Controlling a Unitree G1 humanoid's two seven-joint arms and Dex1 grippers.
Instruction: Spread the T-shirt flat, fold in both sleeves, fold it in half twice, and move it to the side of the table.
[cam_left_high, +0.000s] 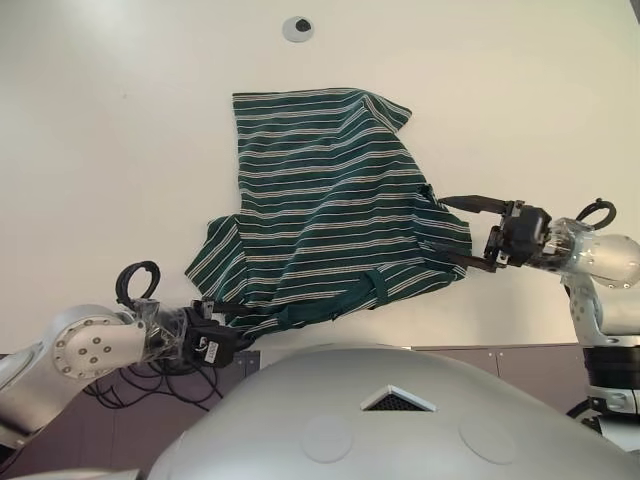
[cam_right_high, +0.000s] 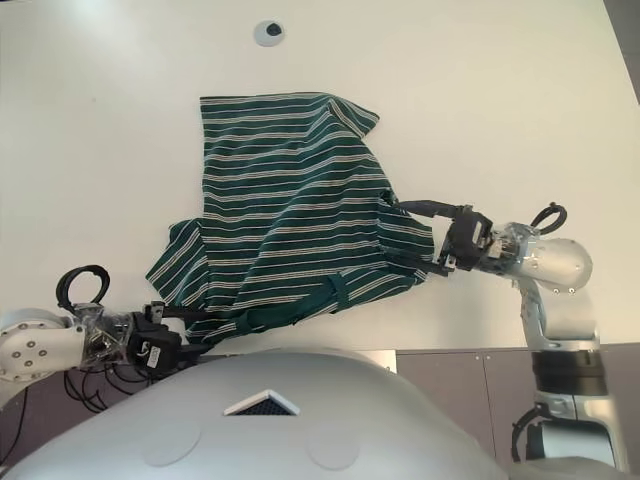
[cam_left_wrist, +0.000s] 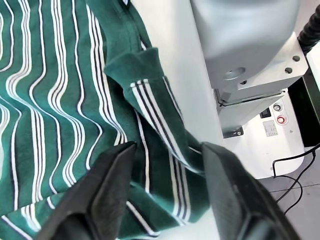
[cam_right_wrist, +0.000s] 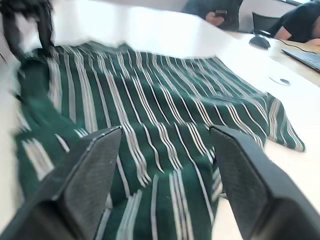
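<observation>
A dark green T-shirt with white stripes lies rumpled on the white table, one sleeve splayed toward the near left. My left gripper is at the shirt's near-left hem by the table's front edge. It is open, with a folded bit of striped cloth between its fingers. My right gripper is at the shirt's right edge, open, one finger on each side of the bunched cloth there.
A small round grey disc sits on the table beyond the shirt. Bare tabletop lies on both sides of the shirt. Black cables hang below the front edge at the left. A laptop and a mouse lie at the table's far end.
</observation>
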